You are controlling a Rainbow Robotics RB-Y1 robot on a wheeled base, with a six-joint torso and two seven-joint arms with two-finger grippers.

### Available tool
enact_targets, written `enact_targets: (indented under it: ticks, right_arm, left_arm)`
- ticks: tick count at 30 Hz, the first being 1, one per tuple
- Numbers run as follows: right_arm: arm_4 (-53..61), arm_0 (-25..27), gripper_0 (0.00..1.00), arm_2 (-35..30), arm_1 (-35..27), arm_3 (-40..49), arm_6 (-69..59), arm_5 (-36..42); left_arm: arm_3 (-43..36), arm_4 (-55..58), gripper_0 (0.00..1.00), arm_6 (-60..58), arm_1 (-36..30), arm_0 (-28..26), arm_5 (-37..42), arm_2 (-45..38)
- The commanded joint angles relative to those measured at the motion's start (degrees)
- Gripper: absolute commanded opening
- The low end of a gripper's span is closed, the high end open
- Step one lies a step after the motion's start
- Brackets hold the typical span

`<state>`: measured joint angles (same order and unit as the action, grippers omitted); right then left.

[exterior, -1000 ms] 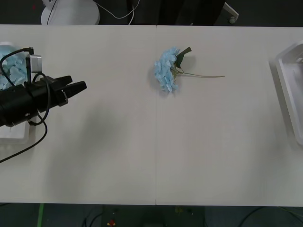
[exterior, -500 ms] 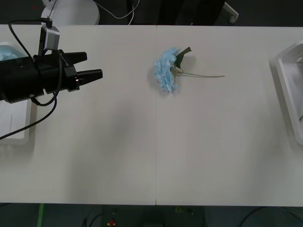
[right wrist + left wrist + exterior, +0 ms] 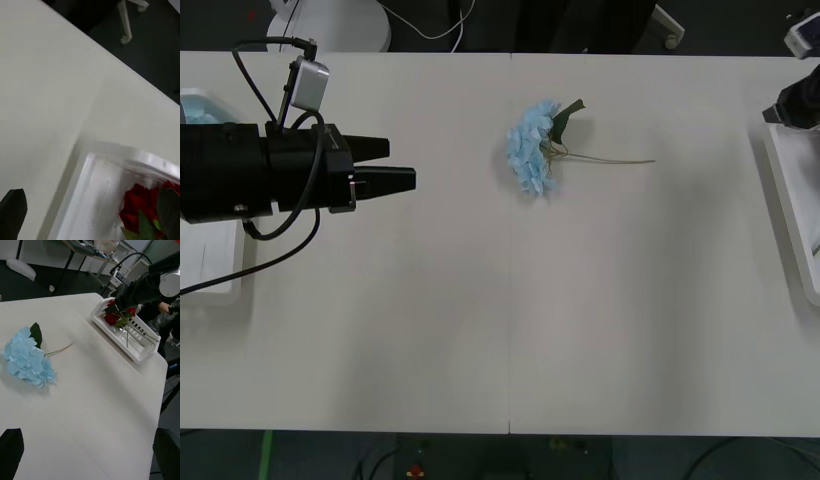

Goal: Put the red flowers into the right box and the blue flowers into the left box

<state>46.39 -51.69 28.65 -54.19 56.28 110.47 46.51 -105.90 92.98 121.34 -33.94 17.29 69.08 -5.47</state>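
A single blue flower (image 3: pixel 531 148) lies on its side near the middle of the table (image 3: pixel 510 320), a fluffy cluster of small pale petals with one broad dark leaf and a thin stem pointing toward the right box (image 3: pixel 792 215). The left gripper (image 3: pixel 395 167) hangs above the table just right of the left box (image 3: pixel 210 270), black fingers apart and empty, aimed at the flower. The left wrist view shows the right box as a slotted white plastic tray holding red flowers (image 3: pixel 120 316) with crossed green stems. The right wrist view shows a red bloom against that box's smooth raised rim. The right gripper's fingers are open.
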Motion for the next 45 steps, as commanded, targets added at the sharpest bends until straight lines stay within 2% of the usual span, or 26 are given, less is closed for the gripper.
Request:
enact_targets:
  ticks: [1, 8, 17, 21, 27, 34, 45]
  right_arm:
    - [3.27, -5.61, 1.00, 2.11, 2.77, 1.11, 9.15, 1.83]
    - [4.76, -8.77, 1.00, 2.11, 7.78, 1.11, 29.80, 10.53]
    - [2.65, -10.71, 1.00, 2.29, 15.08, 0.15, 40.35, 18.44]
    - [1.86, -11.68, 1.00, 2.38, 17.98, -2.40, 41.23, 18.44]
    - [-1.83, -15.81, 1.00, 2.38, 25.45, -13.30, 41.31, 14.23]
    - [-2.18, -19.76, 1.00, 2.38, 30.64, -24.37, 41.49, 8.86]
    - [-6.75, -20.46, 1.00, 2.20, 35.73, -30.18, 42.02, 5.96]
  left_arm:
    - [-1.86, -0.35, 1.00, 4.52, 0.63, -1.73, 1.50, -1.56]
    - [-1.94, -0.35, 1.00, 4.69, 1.86, -1.47, 4.92, -2.44]
    - [-2.30, -3.25, 1.00, 4.78, 2.38, -1.47, 6.77, -2.53]
    - [-2.30, -4.04, 1.00, 4.78, 2.38, -1.47, 6.86, -2.53]
    - [-2.56, -5.44, 1.00, 4.69, 2.38, -1.47, 6.86, -2.53]
    - [-2.56, -5.53, 1.00, 4.43, 2.38, -1.47, 6.42, -2.53]
    - [-2.65, -8.61, 1.00, 4.96, 2.56, -1.21, 4.40, -2.53]
